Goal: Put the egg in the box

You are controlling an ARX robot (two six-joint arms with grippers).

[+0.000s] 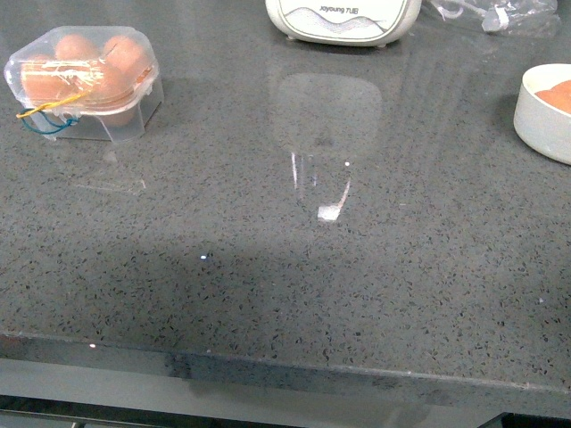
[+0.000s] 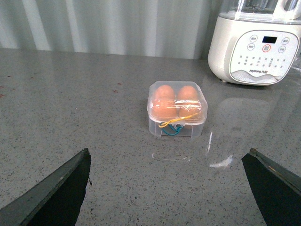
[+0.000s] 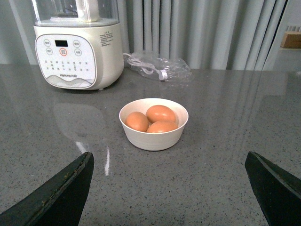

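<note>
The clear plastic box stands at the far left of the grey counter, lid down, with brown eggs inside and blue and yellow bands at its front. It also shows in the left wrist view, well ahead of my open, empty left gripper. Three brown eggs lie in a round white bowl, ahead of my open, empty right gripper. In the front view the bowl sits at the right edge, an egg partly showing. Only a bit of my right arm shows in the front view, at the bottom right.
A white Joyoung kitchen appliance stands at the back centre of the counter; it also shows in the right wrist view. A clear bag with a cable lies behind the bowl. The counter's front edge runs near the bottom.
</note>
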